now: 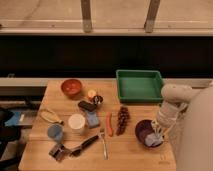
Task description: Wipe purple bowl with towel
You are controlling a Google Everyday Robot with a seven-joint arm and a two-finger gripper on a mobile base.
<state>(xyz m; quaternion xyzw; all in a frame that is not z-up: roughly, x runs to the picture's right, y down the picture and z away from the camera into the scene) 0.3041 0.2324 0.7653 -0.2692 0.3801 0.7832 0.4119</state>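
The purple bowl [146, 131] sits at the front right of the wooden table [60, 112]. A pale towel [153, 140] lies in the bowl's right half. My gripper [159, 133] hangs from the white arm on the right and reaches down into the bowl, onto the towel. The arm hides the bowl's right rim.
A green tray [139, 85] stands at the back right. Grapes [122, 119], a carrot [109, 120], a fork [103, 144], a blue sponge [92, 119], a white cup [76, 122], a blue cup [55, 132], a banana [50, 116] and an orange bowl [71, 87] lie to the left.
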